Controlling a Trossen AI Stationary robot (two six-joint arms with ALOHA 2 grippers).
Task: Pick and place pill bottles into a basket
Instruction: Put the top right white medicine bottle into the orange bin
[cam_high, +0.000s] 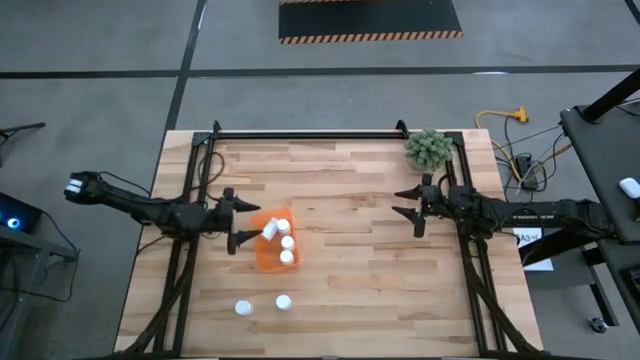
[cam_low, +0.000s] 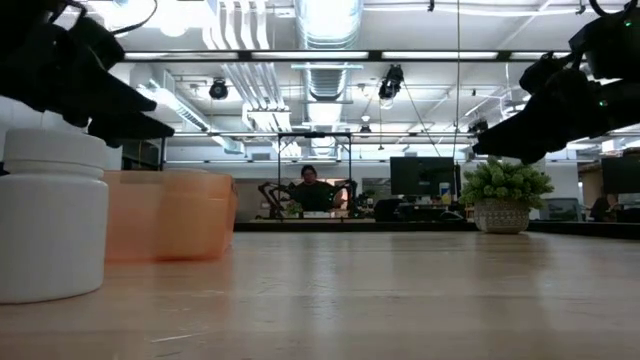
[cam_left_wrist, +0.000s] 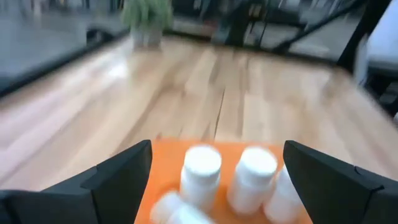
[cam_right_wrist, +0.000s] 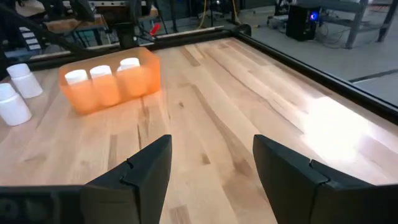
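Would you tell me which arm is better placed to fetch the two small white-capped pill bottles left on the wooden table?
Left. Its open claw hovers beside the orange plastic basket, nearer the two loose bottles; the right claw waits open across the table.

Hidden / unclear items
Left wrist view: bottles (cam_left_wrist: 200, 173) blurred, count uncertain, basket (cam_left_wrist: 168, 163) cut at bottom edge. Low view: near bottle (cam_low: 50, 215) cut at left edge.

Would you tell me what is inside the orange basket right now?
The basket holds white-capped bottles: three upright, plus one tilted at the end near the open left gripper. Its floor beneath them is covered.
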